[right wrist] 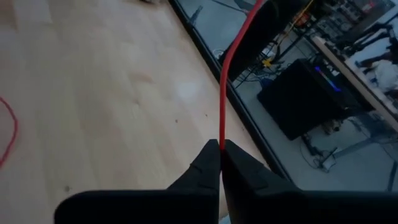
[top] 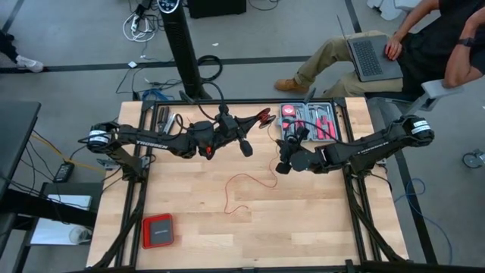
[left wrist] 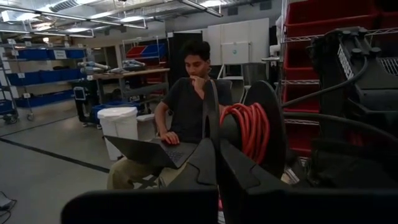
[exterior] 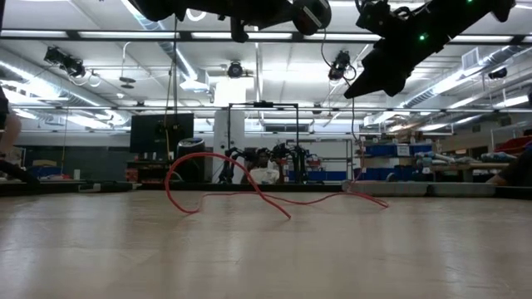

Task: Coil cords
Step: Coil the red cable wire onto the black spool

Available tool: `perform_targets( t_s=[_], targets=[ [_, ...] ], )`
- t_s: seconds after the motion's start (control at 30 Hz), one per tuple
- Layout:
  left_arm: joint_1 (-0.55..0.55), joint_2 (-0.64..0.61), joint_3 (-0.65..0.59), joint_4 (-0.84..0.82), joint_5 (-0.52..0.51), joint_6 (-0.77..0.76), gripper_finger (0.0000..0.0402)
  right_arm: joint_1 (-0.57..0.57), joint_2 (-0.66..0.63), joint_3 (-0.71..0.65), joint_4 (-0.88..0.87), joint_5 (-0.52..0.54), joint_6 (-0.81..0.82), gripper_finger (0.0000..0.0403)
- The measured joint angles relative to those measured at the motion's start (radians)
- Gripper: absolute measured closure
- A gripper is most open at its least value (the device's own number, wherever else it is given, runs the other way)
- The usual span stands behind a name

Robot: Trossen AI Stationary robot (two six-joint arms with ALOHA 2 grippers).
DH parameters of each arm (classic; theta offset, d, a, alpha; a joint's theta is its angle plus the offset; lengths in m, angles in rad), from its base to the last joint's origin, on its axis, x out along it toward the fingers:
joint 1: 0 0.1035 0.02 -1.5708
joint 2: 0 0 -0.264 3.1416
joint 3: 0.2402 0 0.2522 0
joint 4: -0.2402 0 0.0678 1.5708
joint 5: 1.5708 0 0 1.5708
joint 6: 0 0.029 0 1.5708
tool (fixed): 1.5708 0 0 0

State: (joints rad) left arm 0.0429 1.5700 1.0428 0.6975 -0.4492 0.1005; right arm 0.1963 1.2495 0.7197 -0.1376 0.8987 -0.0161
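The left gripper, fingers pressed onto a red coil, and the right gripper, pinching the cord, hung over the counter's far edge to wind the slack trailing across its middle

Light is even and bright over the wooden table in the high view, with only soft, faint shadows under the arms. In the low view, ceiling strip lights at twelve o'clock glare against dark arm silhouettes, and the near tabletop is blurred. In both wrist views the dark fingers at six o'clock are out of focus; the right wrist view is soft all over, its background at three o'clock smeared.
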Motion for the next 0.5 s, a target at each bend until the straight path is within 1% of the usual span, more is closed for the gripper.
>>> perform_targets(
  t_s=[0.07, 0.17, 0.43, 0.5],
  targets=[
    [0.0, 0.0, 0.0, 0.0, -0.004, 0.0, 0.0401, -0.002, 0.001, 0.0, 0.016, -0.027, 0.011, 0.0399],
    [0.0, 0.0, 0.0, 0.004, -0.01, -0.007, 0.0401, -0.012, 0.026, 0.0, 0.113, -0.076, -0.004, 0.04],
    [0.0, 0.0, 0.0, 0.064, -0.013, -0.032, 0.0401, -0.07, 0.178, 0.0, 0.422, -0.087, -0.175, 0.0401],
    [0.0, 0.0, 0.0, 0.07, -0.014, -0.042, 0.0401, -0.086, 0.196, 0.0, 0.512, -0.117, -0.223, 0.0401]
  ],
)
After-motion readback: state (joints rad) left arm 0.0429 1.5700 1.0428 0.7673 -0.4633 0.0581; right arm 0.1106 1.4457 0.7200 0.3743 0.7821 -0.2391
